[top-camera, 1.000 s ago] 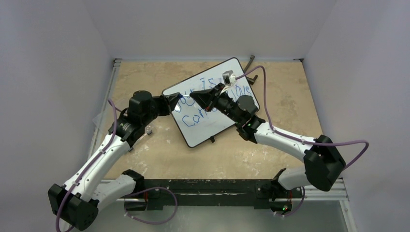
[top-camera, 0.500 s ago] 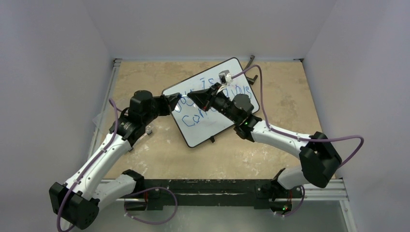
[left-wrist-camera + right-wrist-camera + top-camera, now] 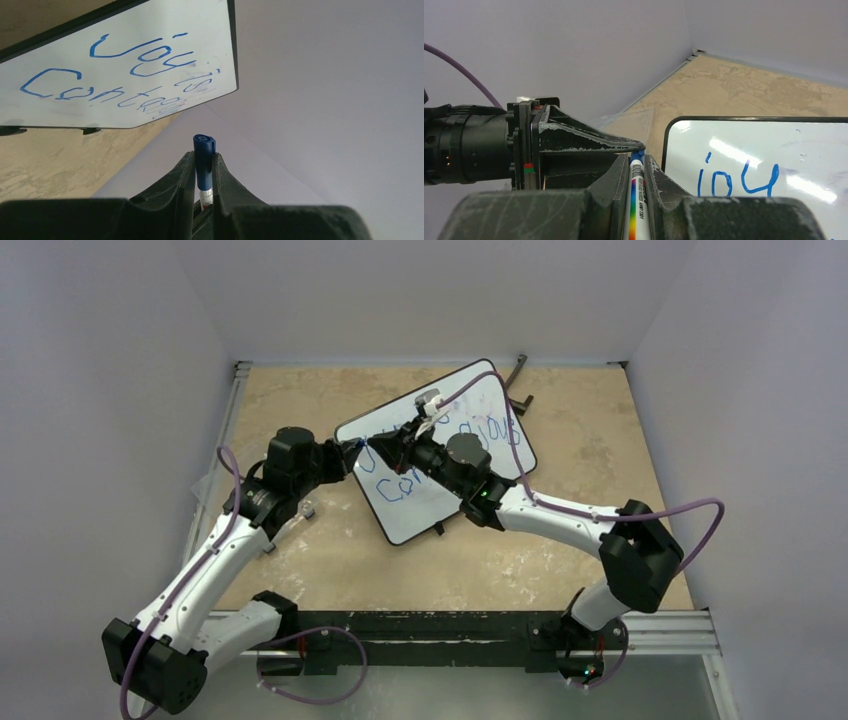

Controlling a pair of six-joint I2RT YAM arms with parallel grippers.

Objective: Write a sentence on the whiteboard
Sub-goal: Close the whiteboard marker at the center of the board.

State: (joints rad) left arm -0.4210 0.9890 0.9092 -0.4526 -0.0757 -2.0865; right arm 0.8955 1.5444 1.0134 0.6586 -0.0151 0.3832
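The whiteboard (image 3: pixel 440 502) lies tilted on the tan table, its black frame also seen in the left wrist view (image 3: pixel 150 25) and the right wrist view (image 3: pixel 814 150). The sentence (image 3: pixel 398 486) is in blue, in two lines (image 3: pixel 135 80); part of it shows in the right wrist view (image 3: pixel 739 180). My left gripper (image 3: pixel 357 451) at the board's left corner is shut (image 3: pixel 204 156) on a blue marker cap (image 3: pixel 204 145). My right gripper (image 3: pixel 386 444) is shut (image 3: pixel 637 161) on a white marker (image 3: pixel 636 210) with a rainbow stripe. The marker's blue end sits right at the left gripper's fingertip.
A black bent stand piece (image 3: pixel 519 374) lies behind the board's far right corner. A small grey object (image 3: pixel 309 510) rests on the table by my left arm. A clear plastic sheet (image 3: pixel 205 486) lies at the table's left edge. Walls close in on three sides.
My right arm has shifted slightly left and down, keeping the marker at the left gripper. The left arm has barely moved.
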